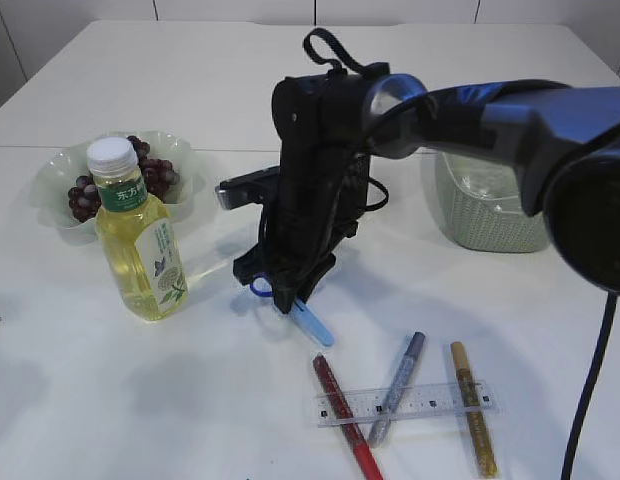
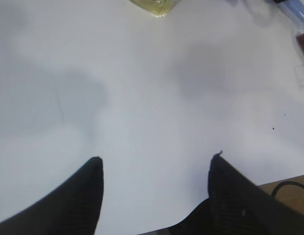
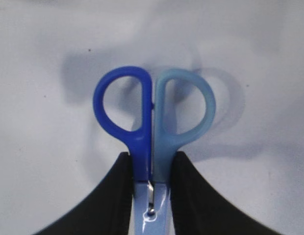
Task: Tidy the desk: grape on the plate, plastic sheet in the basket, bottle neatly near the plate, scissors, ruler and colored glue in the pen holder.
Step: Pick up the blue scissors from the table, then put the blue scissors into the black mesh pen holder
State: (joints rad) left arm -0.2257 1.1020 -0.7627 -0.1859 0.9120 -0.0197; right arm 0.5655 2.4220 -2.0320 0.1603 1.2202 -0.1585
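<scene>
Landmark: you can place everything here against the scissors [image 3: 153, 147], which you hold just above mid-table
Ruler [image 1: 405, 404]: nearest the camera, in front of the scissors and to the right, laid flat across the three glue pens, so it will likely have to come off before they can be lifted cleanly
Colored glue: red [image 1: 346, 417], silver [image 1: 398, 387] and gold [image 1: 473, 420] pens fanned under the ruler, still waiting for the pen holder, which none of the views shows
Right gripper [image 3: 152, 171]: your claw is clenched on the scissors just below the two finger loops, one black pad on each side of the shanks; gripping there, where the handles meet, looks meant to keep the blades shut
Scissors: dark blue and light blue loops point away from the wrist, pale sheathed blade tip shows below the claw
Left gripper [image 2: 157, 164]: released, jaws spread over bare table, holding nothing, left of the scissors
Bottle [image 1: 138, 232]: upright, left of the scissors, just in front of the plate [image 1: 52, 170]
Grape [image 1: 155, 178]: already on the plate, beyond the bottle
Basket [image 1: 485, 222]: behind the scissors to the right, partly hidden by your arm
</scene>
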